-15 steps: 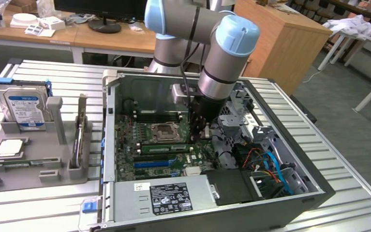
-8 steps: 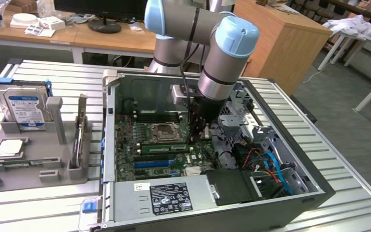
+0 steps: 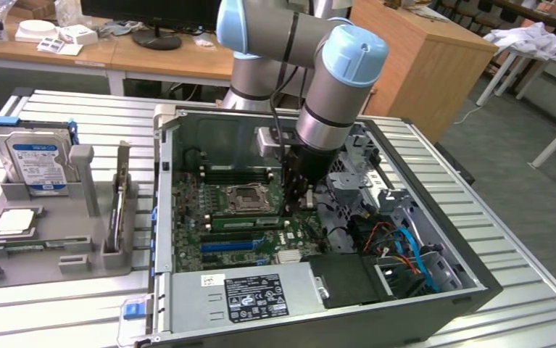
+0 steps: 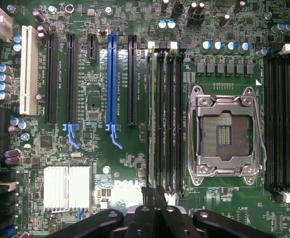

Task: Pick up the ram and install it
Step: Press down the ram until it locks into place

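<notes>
The gripper (image 3: 298, 197) hangs inside the open computer case (image 3: 433, 297), over the motherboard (image 3: 214, 243). In the wrist view the gripper (image 4: 154, 194) has its two fingers (image 4: 148, 198) pressed flat against each other, with no gap and nothing clamped between them.

The ram (image 3: 246, 222) is a narrow green stick standing on edge in a black memory slot. It is not in the jaws. In the exterior view it lies just below and beside the fingertips, running away from them toward the exterior view's left. In the wrist view the ram (image 4: 150, 119) occupies the outermost slot of the four-slot bank (image 4: 170, 119), on the side farthest from the CPU socket (image 4: 227, 131). One end of the stick lies right at the closed fingertips; the rest extends straight away from them. Whether the fingertips touch the stick's top edge cannot be determined.

The empty CPU socket (image 3: 243, 196) sits just beside the jaws, beyond the slot bank. Well away from the jaws, outside the case, a grey tray (image 3: 26, 268) carries a hard drive (image 3: 36, 156).
</notes>
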Motion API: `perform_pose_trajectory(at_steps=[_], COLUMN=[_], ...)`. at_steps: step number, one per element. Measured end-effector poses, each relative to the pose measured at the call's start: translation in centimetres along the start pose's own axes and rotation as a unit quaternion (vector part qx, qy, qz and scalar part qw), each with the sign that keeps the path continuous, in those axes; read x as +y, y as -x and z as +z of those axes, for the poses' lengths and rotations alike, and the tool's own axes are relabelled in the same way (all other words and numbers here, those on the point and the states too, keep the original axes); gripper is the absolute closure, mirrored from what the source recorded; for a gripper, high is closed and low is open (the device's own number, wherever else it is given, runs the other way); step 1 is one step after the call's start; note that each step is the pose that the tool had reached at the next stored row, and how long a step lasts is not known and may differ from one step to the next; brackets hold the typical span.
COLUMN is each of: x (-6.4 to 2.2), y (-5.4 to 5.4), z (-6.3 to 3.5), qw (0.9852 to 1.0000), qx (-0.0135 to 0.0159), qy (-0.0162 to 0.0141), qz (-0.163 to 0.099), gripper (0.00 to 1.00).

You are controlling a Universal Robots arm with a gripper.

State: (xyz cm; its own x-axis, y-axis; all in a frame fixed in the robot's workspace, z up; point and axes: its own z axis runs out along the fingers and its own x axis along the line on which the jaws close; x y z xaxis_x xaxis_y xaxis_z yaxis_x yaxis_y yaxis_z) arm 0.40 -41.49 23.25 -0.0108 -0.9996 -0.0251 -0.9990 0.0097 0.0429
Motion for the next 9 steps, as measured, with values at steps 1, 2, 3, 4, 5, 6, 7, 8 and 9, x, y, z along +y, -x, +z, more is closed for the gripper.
perform_pose_trajectory(at_steps=[1, 2, 3, 4, 5, 6, 7, 8, 9], x=[0.0, 0.0, 0.0, 0.01, 0.01, 0.0, 0.0, 0.0, 0.0], y=[0.01, 0.0, 0.01, 0.01, 0.01, 0.01, 0.01, 0.01, 0.01], z=[0.0, 0.0, 0.0, 0.0, 0.01, 0.05, 0.07, 0.08, 0.08], qw=[1.0, 1.0, 1.0, 1.0, 1.0, 1.0, 1.0, 1.0, 1.0], qx=[0.0, 0.0, 0.0, 0.0, 0.0001, -0.0001, 0.0, 0.0, 0.0001], qy=[0.0, 0.0, 0.0, 0.0, 0.0, 0.0, 0.0, 0.0, 0.0], qz=[0.0, 0.0, 0.0, 0.0, 0.0, 0.0, 0.0, 0.0, 0.0], gripper=[0.89, 0.89, 0.89, 0.89, 0.89, 0.89, 0.89, 0.89, 0.89])
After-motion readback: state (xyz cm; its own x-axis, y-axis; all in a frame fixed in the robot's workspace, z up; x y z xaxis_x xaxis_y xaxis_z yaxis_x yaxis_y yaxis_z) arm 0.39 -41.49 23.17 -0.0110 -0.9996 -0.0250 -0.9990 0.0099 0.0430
